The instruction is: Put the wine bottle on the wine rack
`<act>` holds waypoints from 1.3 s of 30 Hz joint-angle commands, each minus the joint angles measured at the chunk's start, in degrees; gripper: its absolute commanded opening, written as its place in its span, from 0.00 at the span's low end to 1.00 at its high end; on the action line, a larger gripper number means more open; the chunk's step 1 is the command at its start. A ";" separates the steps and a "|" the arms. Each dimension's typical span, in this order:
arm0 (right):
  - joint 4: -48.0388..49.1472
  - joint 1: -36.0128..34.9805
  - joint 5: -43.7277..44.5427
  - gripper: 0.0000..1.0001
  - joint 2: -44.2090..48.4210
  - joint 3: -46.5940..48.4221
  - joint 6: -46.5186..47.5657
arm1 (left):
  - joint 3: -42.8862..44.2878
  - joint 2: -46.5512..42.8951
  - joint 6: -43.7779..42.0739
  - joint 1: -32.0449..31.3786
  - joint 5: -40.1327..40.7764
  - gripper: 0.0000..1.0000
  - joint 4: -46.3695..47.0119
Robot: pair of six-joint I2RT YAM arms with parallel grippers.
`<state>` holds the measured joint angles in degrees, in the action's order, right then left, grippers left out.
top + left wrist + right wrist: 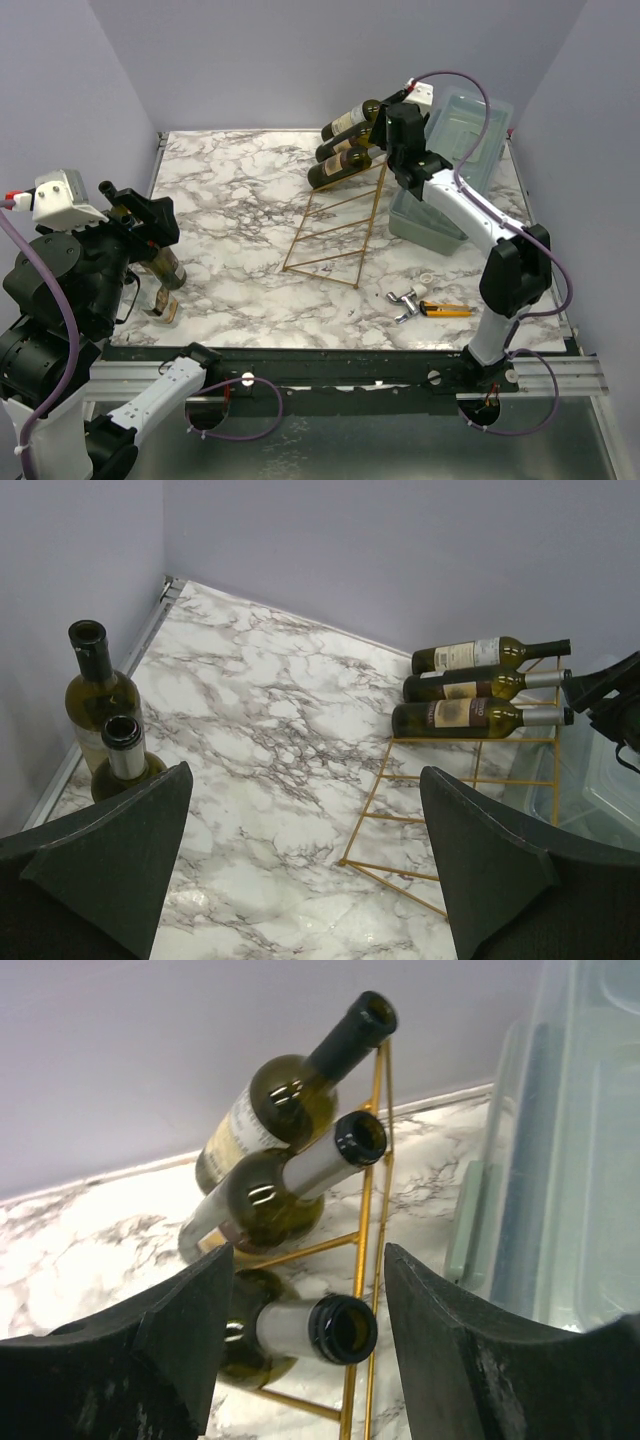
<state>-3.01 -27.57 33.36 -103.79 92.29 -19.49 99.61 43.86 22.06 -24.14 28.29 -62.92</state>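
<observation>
The gold wire wine rack (335, 228) stands slanted at mid-table. Three dark wine bottles lie on its top rungs; the lowest (338, 170) has its neck toward my right gripper (383, 132). In the right wrist view the right gripper (308, 1260) is open, with the lowest bottle's silver-capped neck (315, 1328) between its fingers, not touched. The rack also shows in the right wrist view (372, 1210). My left gripper (152, 218) is open and empty at the far left, by two upright bottles (95, 695) (126, 762). In the left wrist view the left gripper (305, 780) faces the rack (470, 780).
A pale blue-grey plastic box (462, 150) with a lid leaning on it stands just right of the rack, also in the right wrist view (570, 1160). A yellow utility knife (446, 309) and a small metal tool (405, 301) lie at the front right.
</observation>
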 commanded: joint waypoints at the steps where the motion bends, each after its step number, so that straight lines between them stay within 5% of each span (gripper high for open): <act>1: -1.82 -0.20 -10.03 0.67 5.20 -1.51 0.11 | -0.12 -0.72 0.52 -0.34 -1.20 0.97 -1.21; 13: 1.70 -9.88 -34.36 0.84 7.87 -1.62 0.01 | 0.98 -1.18 0.17 -0.39 -0.54 0.97 -1.03; 23: 15.46 -25.96 -40.74 1.00 3.40 -2.76 -3.53 | 3.57 -2.04 -0.09 -0.38 -0.32 0.97 -3.21; 33: 21.51 -39.23 -41.11 1.00 -8.51 5.75 -3.75 | 4.60 -2.97 0.08 -0.51 0.34 0.97 -5.69; 39: 18.17 -40.77 -37.89 1.00 -12.38 9.67 -6.35 | 2.96 -2.87 0.85 -0.74 1.69 0.97 -8.20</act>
<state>15.11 -68.25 -6.26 -115.66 99.68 -23.68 103.09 41.52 22.11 -24.49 28.40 -67.59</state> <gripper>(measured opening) 0.998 0.972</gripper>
